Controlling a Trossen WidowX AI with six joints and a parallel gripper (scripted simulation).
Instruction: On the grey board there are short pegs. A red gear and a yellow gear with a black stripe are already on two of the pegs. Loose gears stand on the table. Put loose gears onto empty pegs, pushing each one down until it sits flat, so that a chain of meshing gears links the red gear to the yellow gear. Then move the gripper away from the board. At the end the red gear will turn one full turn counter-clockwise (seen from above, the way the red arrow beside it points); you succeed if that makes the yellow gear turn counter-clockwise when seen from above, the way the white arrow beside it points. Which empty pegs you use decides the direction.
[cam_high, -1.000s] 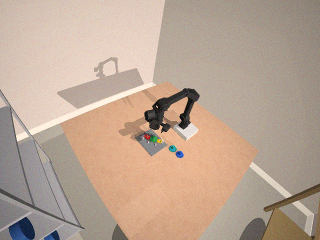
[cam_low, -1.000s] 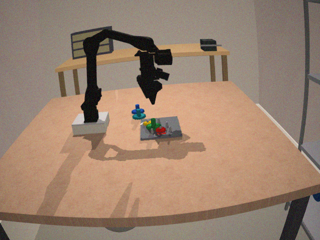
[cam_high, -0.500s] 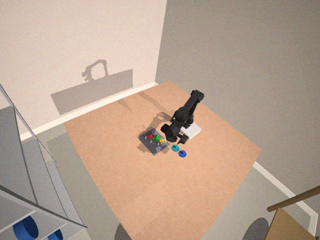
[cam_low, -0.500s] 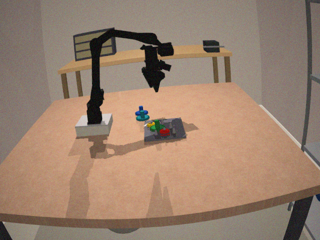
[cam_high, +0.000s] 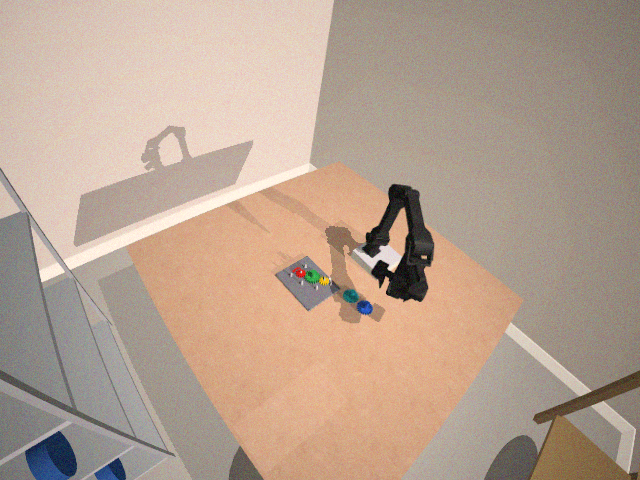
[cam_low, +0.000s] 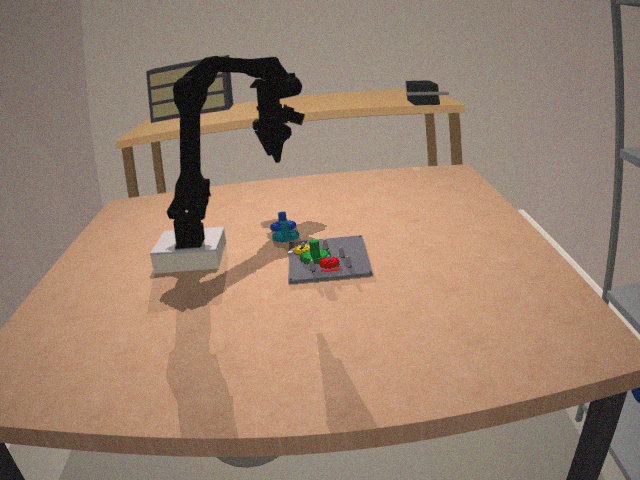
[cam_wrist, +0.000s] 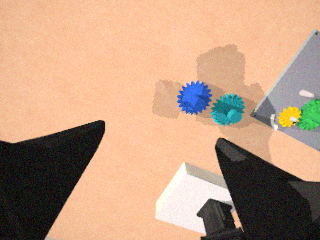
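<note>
Black jaws (cam_low: 278, 159) wide open, gripping nothing, touching nothing, high above the table (cam_high: 310, 361) (cam_low: 330, 335) (cam_wrist: 75, 60)

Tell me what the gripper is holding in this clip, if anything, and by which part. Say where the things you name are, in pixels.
Nothing is held: the gripper (cam_high: 375, 264) (cam_low: 277, 159) (cam_wrist: 162, 134) is open, with only tabletop (cam_high: 222, 289) (cam_low: 413, 330) (cam_wrist: 100, 40) visible between its fingertips in the wrist view.

From here I see the grey board (cam_high: 308, 299) on the counter (cam_high: 289, 361), with the green gear (cam_high: 312, 276) between the red gear (cam_high: 299, 271) and the yellow gear (cam_high: 324, 281). Just beside the board's corner stands the teal gear (cam_high: 350, 295), then the blue gear (cam_high: 364, 307). My black arm (cam_high: 419, 248) arches near the white block (cam_high: 368, 262).
</note>
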